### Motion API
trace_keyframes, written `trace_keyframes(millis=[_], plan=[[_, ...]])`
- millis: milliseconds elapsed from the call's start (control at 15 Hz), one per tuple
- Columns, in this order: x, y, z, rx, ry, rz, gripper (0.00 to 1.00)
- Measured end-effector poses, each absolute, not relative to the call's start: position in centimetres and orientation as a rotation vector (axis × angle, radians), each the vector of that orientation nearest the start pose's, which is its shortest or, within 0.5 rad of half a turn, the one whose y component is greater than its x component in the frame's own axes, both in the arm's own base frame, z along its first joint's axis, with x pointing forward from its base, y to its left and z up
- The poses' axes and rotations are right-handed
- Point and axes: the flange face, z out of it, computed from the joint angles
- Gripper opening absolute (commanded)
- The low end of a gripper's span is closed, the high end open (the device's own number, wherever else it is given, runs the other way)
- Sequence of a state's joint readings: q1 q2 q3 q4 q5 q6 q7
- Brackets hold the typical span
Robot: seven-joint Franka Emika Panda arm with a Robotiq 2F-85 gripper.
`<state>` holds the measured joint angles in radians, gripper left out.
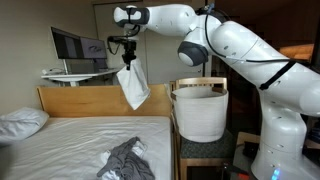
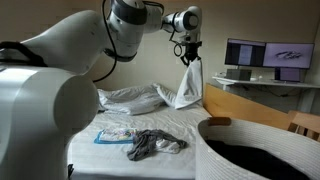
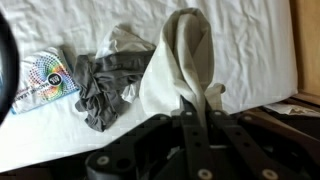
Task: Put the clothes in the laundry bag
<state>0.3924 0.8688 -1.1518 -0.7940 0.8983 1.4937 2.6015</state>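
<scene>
A bed point(image 1: 60, 140) under a white sheet is being shown in both exterior views. The robot arm point(image 1: 240, 50) is being held out high above it. The laundry bag point(image 1: 200, 110), a white round hamper with a rolled rim, is standing just beside the bed, past the wooden end board point(image 1: 100, 100). Its dark mouth is being shown open in an exterior view point(image 2: 250, 150). A pillow point(image 1: 22, 122) is lying at the far end of the mattress.

A white garment point(image 1: 133, 87) is being carried in the air, hanging limp from the gripper point(image 1: 127, 64), whose jaws are being kept clamped together on its top fold. It is hanging near the end board and to one side of the bag, not over the mouth. A dark grey garment point(image 1: 125, 160), with some paler cloth bunched against it, is lying crumpled on the sheet, well apart from the bag. A small colourful packet point(image 3: 40, 75) is lying beside it.

The transport step for the white piece is judged to be in hand, with the grey piece not yet dealt with. For the next move, the arm needs to be swung across until the cloth is hanging over the bag's mouth. Enough height must be kept for the trailing hem to clear the rim, and only then are the jaws to be parted.
</scene>
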Motion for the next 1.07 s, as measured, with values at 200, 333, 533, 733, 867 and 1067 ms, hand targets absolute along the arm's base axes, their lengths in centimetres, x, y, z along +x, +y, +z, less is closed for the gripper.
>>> trace_keyframes(millis=[200,333,533,733,867,1067], plan=[[71.6,-12.1,59.8,-0.167,2.881,0.033,0.07],[70.4,-16.1,61.3,-0.082,2.850,0.029,0.06],[68.7,-20.6,63.0,0.016,2.812,0.026,0.06],[66.3,-23.8,65.1,0.101,2.791,0.042,0.06],[64.0,-26.0,66.6,0.164,2.790,0.064,0.06],[62.0,-27.7,67.6,0.151,2.852,0.122,0.08]])
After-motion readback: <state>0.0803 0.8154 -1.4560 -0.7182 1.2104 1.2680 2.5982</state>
